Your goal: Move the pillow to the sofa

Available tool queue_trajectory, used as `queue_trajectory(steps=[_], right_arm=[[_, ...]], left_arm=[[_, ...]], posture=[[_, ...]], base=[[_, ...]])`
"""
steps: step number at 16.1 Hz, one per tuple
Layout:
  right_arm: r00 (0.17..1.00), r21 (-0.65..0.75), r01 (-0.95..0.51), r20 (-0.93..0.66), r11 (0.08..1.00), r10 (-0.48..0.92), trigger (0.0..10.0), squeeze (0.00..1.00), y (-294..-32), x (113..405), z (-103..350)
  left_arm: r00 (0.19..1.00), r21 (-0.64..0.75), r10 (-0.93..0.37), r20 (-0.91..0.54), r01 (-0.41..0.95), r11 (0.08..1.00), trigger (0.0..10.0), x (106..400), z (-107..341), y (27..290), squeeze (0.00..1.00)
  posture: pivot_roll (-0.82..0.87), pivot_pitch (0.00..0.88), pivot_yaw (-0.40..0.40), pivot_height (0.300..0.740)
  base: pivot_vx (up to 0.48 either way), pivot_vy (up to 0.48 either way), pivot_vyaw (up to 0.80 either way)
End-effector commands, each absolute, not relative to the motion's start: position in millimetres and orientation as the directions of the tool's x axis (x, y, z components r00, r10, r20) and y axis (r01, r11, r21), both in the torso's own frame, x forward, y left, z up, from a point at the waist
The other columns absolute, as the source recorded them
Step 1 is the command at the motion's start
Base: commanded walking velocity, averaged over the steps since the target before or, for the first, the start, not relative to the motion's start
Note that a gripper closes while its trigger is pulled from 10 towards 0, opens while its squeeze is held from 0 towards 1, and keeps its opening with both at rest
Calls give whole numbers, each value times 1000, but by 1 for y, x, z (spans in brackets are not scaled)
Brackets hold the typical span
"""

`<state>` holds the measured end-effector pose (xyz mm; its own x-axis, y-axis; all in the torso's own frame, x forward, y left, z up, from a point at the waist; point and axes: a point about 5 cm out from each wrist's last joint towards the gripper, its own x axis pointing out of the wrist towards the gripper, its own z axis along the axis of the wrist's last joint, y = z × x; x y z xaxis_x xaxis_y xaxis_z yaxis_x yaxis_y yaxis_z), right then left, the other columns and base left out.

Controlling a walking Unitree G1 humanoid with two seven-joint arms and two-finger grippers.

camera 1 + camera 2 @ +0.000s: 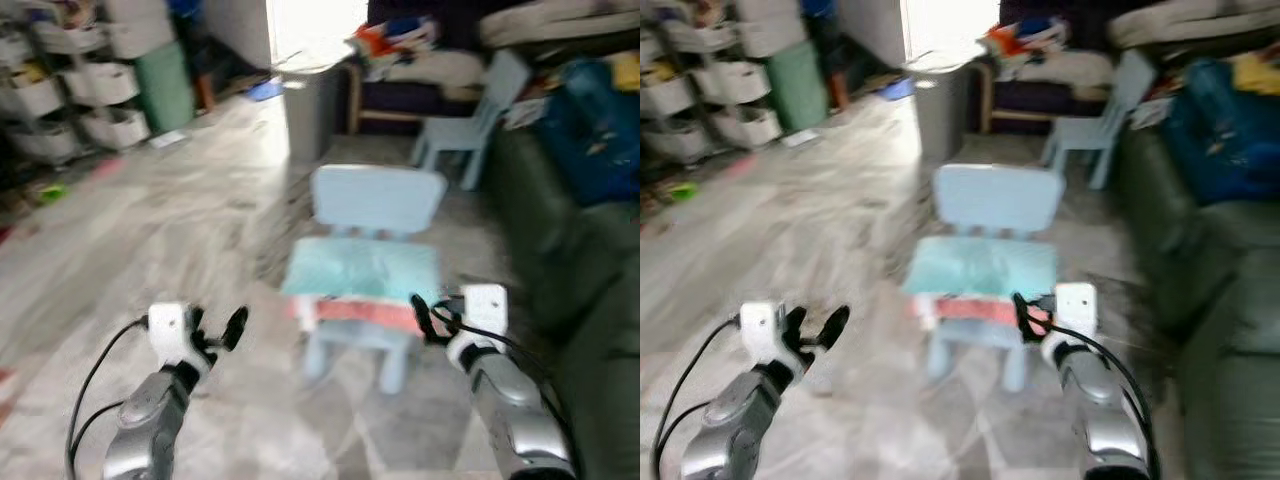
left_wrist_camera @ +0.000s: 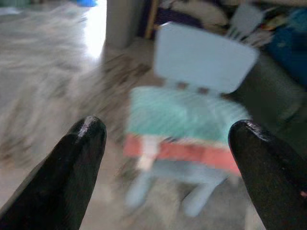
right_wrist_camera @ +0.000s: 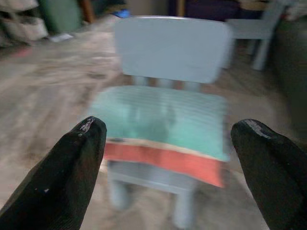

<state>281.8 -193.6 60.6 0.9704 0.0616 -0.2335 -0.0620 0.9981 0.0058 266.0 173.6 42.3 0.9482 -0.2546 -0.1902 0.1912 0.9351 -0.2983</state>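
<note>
Pillow (image 1: 362, 275), teal with a red edge, lies on the seat of a small light-blue chair (image 1: 378, 200); head views are blurred. We note the dark green sofa (image 1: 590, 290) along the right, and our left gripper (image 1: 215, 335) and right gripper (image 1: 428, 318) raised short of the chair. Left wrist view: our fingers (image 2: 72, 177) spread wide, nothing between, chair ahead. Right wrist view: our fingers (image 3: 72, 172) likewise apart, the pillow (image 3: 163, 129) framed between them, untouched.

No readable text, label or number anywhere (the frames are blurred throughout).
</note>
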Motion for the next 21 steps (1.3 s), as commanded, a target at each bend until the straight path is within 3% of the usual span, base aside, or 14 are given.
queue_trajectory(steps=[1, 15, 21], right_arm=[[975, 16, -62, -211, 998, 64, 10000, 0, -191, 285, 67], [975, 24, -82, -204, 996, 86, 10000, 0, -182, 286, 72], [975, 26, -89, -202, 996, 92, 10000, 0, -180, 287, 74]], left_arm=[[946, -289, -256, -201, 192, 938, 10000, 265, 42, 176, 0], [941, -282, -259, -218, 193, 940, 10000, 263, 42, 177, 0], [941, -284, -253, -223, 186, 941, 10000, 263, 41, 176, 0]], posture=[[-11, 0, 39, 740], [-6, 0, 41, 740], [-6, 0, 38, 740]], base=[[454, 0, 0], [453, 0, 0], [276, 0, 0]])
